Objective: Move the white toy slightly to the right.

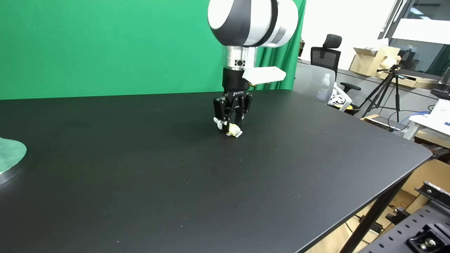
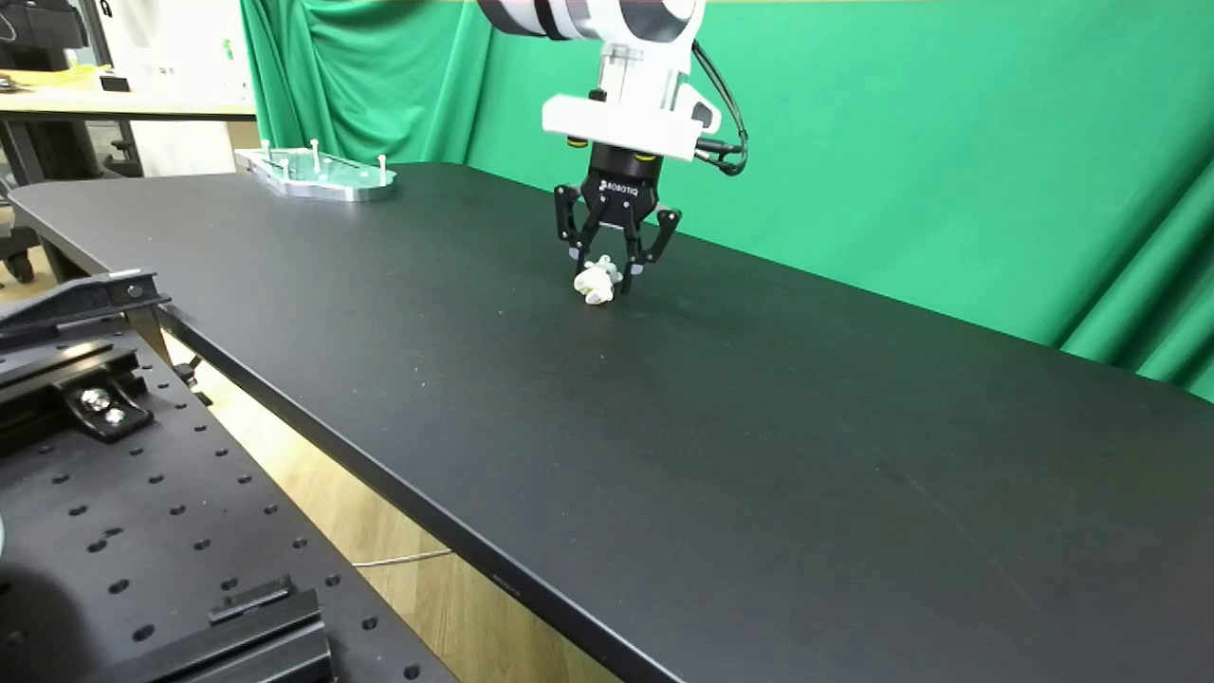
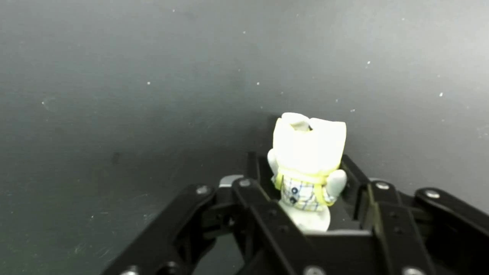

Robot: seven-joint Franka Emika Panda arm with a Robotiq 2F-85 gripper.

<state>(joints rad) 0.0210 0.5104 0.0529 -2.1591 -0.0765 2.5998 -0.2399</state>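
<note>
The white toy is a small figure with a white head, checked shirt and yellow straps. It shows in both exterior views and in the wrist view. My gripper points straight down and is partly closed. In the wrist view its fingers lie against the toy's two arms, one on each side. Part of a leg is hidden behind a finger. The toy is at or just above the black table; I cannot tell which.
A pale green object sits at the table's left in an exterior view. A pale green plate with upright pegs stands at the far left in an exterior view. A green curtain hangs behind the arm. A perforated metal bench adjoins the table.
</note>
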